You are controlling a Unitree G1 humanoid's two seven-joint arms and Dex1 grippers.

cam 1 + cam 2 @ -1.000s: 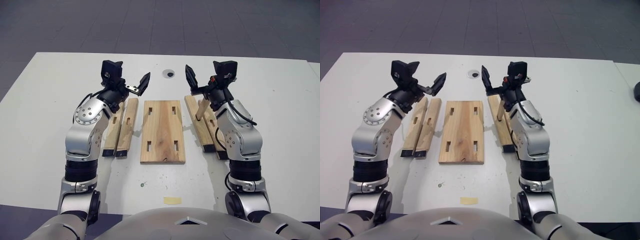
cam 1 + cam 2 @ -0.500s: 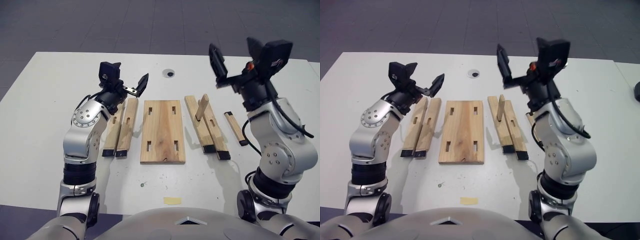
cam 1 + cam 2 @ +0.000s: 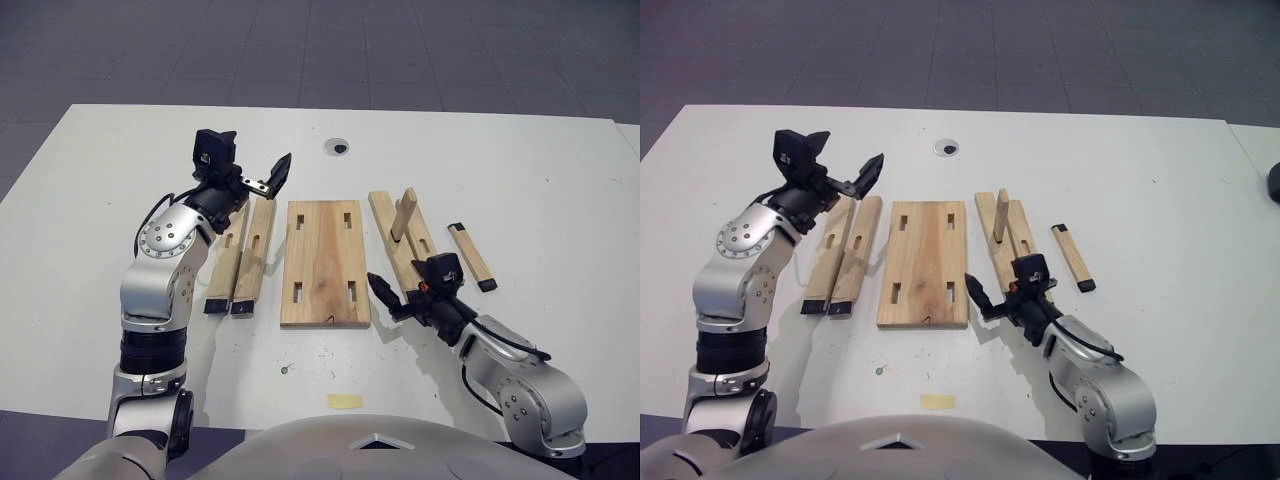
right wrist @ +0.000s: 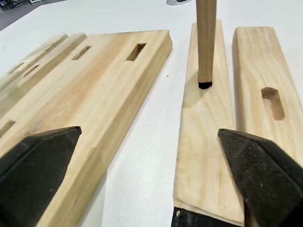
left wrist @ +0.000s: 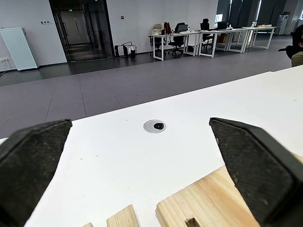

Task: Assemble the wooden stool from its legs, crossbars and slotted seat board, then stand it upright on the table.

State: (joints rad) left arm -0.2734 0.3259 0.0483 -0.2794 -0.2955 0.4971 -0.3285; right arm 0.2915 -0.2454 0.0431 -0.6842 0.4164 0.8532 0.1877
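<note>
Left eye view: the left gripper (image 3: 250, 178) hangs above the far ends of the left legs (image 3: 243, 255), jaws wide apart, holding nothing. The right gripper (image 3: 408, 290) sits low by the near right corner of the board (image 3: 323, 262), at the near ends of the right legs (image 3: 408, 245), jaws also spread and empty. The board lies flat mid-table (image 3: 100, 200), slots up, between the two pairs of legs. One crossbar (image 3: 403, 215) stands on end on the inner right leg; a second crossbar (image 3: 470, 256) lies flat just right of the legs.

Right wrist view adds that the standing crossbar's black tip sits in the leg's slot, and that both fingers (image 4: 38, 165) are clear of the wood. Left wrist view adds the cable hole (image 5: 155, 126) framed between its spread fingers (image 5: 255, 161), near the table's far edge.
</note>
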